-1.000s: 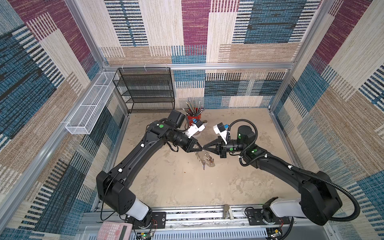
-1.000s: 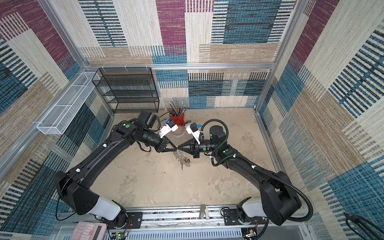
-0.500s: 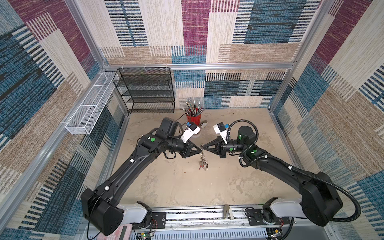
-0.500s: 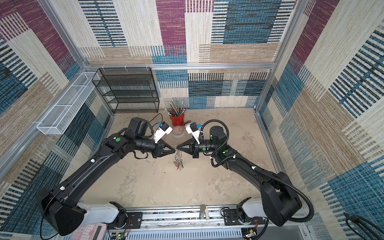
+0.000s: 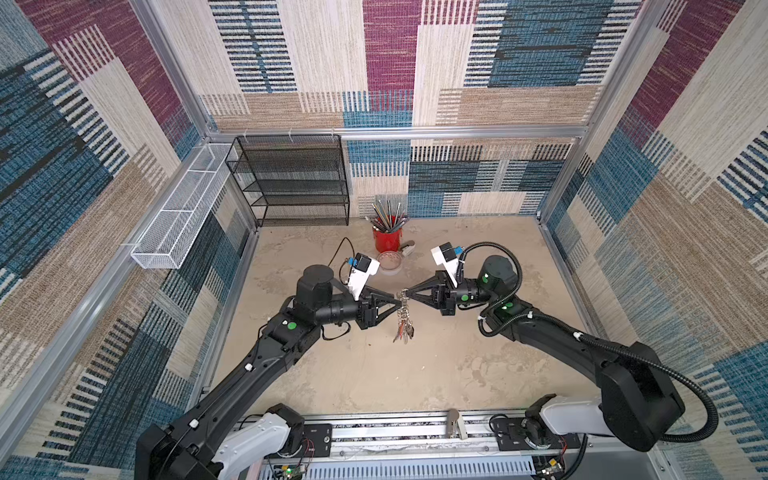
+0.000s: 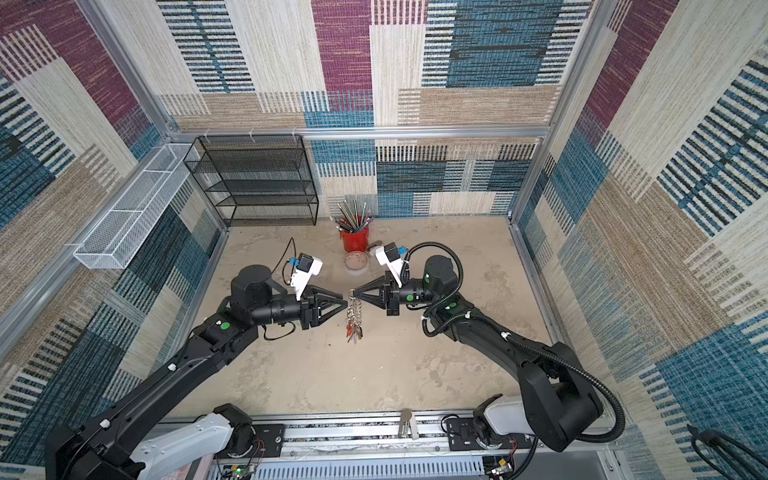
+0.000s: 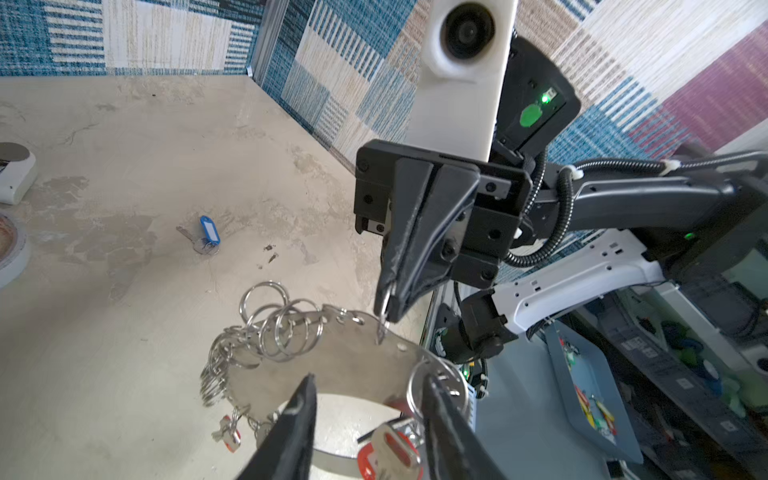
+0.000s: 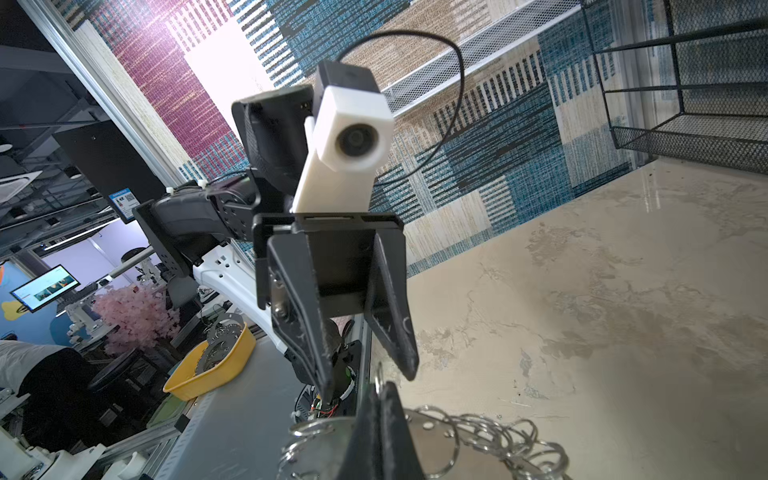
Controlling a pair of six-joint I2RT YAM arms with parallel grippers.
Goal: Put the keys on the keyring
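The keyring [image 5: 404, 312] [image 6: 354, 312] hangs in the air over the middle of the table, a gray crescent plate [image 7: 332, 357] edged with silver split rings. My right gripper [image 5: 405, 294] [image 8: 384, 386] is shut on one of its split rings and carries it alone. Keys with red tags [image 7: 386, 453] dangle from its lower rings. My left gripper [image 5: 392, 305] [image 7: 369, 378] is open just left of the plate, its fingers [image 8: 324, 374] spread with nothing pinched. A blue-tagged key [image 7: 208, 232] lies loose on the table.
A red cup of pencils [image 5: 387, 241] and a tape roll [image 5: 390, 262] stand behind the grippers. A black wire shelf [image 5: 291, 183] is at the back left, with a white wire basket [image 5: 178, 216] on the left wall. A white device [image 7: 12, 174] sits beside the tape.
My left gripper has opened and drawn back to the left, away from the right gripper's tip. The keyring now hangs straight down from the right gripper, which has stayed put.
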